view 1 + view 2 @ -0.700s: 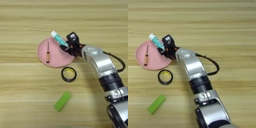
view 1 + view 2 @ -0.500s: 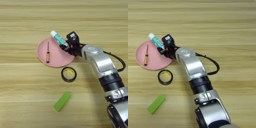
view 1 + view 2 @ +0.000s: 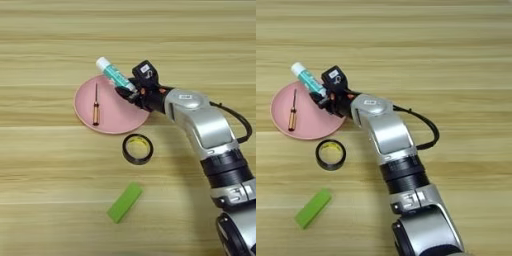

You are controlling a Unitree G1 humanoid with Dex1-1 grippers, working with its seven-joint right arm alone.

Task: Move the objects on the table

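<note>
Right arm is reaching from lower right toward upper left, gripper (image 3: 126,90) clamping the white tube (image 3: 115,74) over the pink plate's (image 3: 107,120) upper-right rim; tube's long axis is running upper-left to lower-right, cap upper left.

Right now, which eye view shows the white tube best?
The left eye view: the white tube sits well inside the picture, its capped end jutting past the pink plate rim, the right gripper at its lower end. The right eye view shows the same, nearer the left edge.
</note>
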